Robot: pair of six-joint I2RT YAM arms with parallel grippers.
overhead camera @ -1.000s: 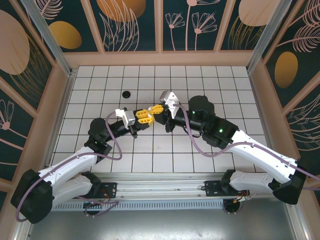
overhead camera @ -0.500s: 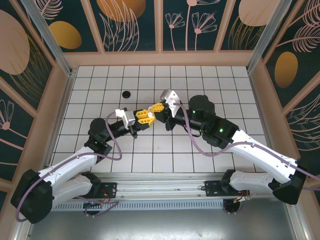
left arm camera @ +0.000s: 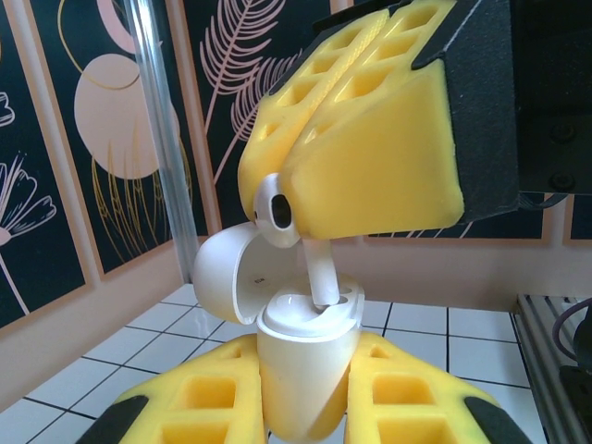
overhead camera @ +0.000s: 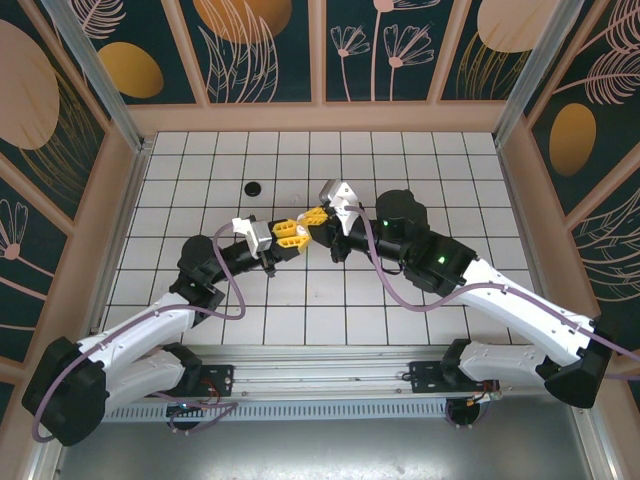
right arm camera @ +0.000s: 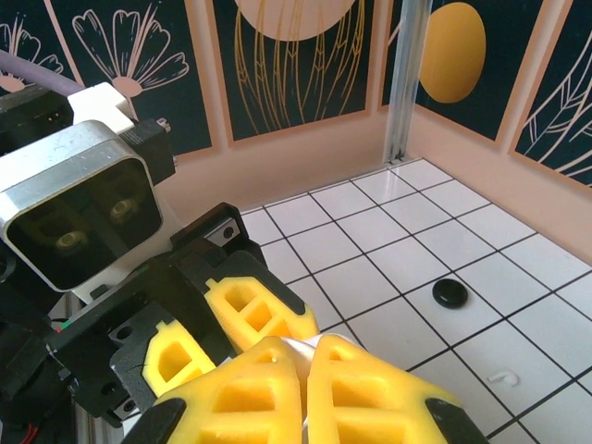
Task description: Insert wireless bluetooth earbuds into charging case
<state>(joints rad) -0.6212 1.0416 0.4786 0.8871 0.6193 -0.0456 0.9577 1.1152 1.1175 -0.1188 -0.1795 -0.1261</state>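
My left gripper (left arm camera: 305, 393) is shut on a white charging case (left arm camera: 301, 365), held upright with its lid (left arm camera: 222, 273) flipped open to the left. A white earbud (left arm camera: 319, 264) is pinched in my right gripper (left arm camera: 287, 208), and its stem tip reaches down into the case's right socket. In the top view the two grippers meet tip to tip above the middle of the tiled floor, the left gripper (overhead camera: 296, 232) on the left and the right gripper (overhead camera: 318, 219) just beside it. In the right wrist view my right gripper (right arm camera: 305, 356) is closed with a sliver of white between its fingers.
A round black puck (overhead camera: 253, 187) lies on the tiles at the back left, seen too in the right wrist view as the puck (right arm camera: 450, 294). A small white hook-shaped piece (right arm camera: 502, 378) lies on a tile nearby. Patterned walls (overhead camera: 320, 50) enclose the floor.
The right gripper has edged slightly toward the left gripper and the case. Otherwise the two arms hold nearly the same pose.
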